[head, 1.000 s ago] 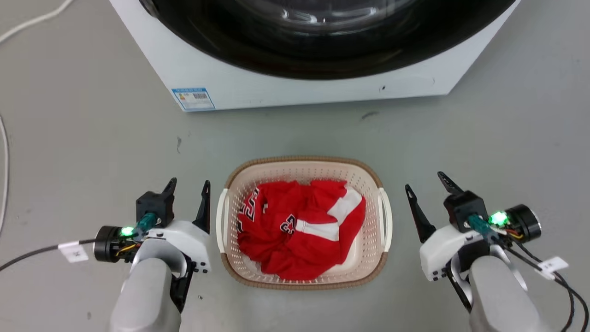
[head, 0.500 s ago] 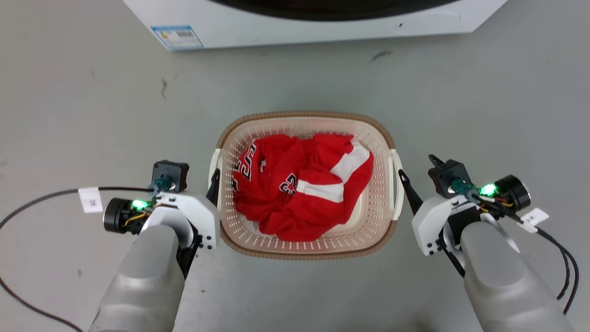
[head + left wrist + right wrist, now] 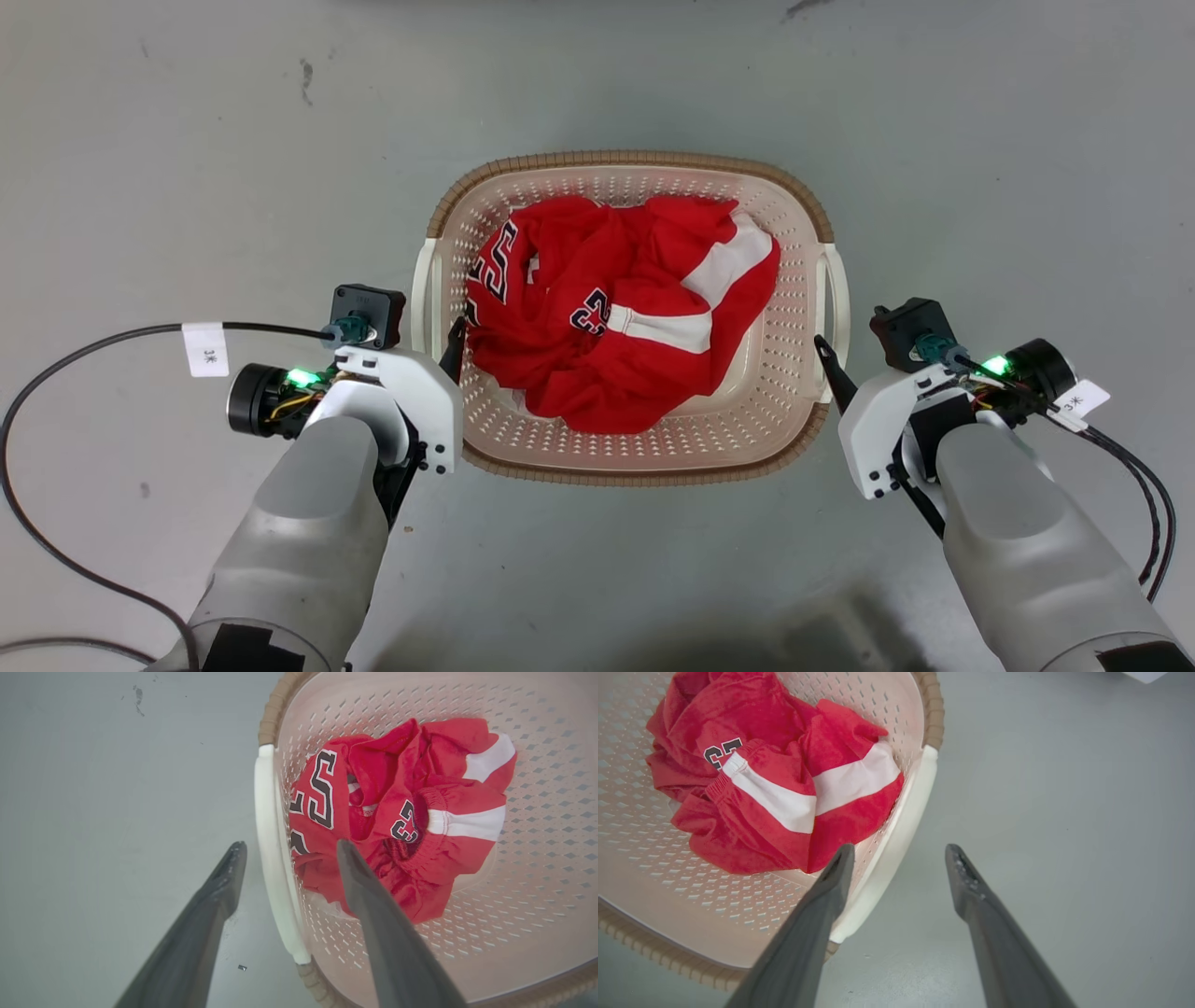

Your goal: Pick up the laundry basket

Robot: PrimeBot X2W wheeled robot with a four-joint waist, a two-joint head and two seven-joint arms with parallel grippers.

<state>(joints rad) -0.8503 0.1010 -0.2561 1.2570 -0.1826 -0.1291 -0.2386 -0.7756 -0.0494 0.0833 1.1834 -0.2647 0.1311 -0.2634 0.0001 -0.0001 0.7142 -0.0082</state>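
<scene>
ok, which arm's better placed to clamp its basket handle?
Left, marginally. The left gripper, open, cleanly straddles the white left handle of the cream perforated laundry basket; the right gripper, also open, straddles the right handle, but its inner finger overlaps it.

One laundry basket (image 3: 635,159), one red clothing heap (image 3: 597,373), two claws (image 3: 289,845) (image 3: 899,849).

The floor (image 3: 187,187) is grey, smooth and a little shiny. The laundry basket (image 3: 635,157) stands directly on it, near the middle of the head view. Seen from the basket, a dark scuff (image 3: 306,79) marks the floor at 11 o'clock, and a second smear (image 3: 803,7) at 1 o'clock. In the left wrist view a tiny chip (image 3: 242,967) lies just beside the basket.
</scene>
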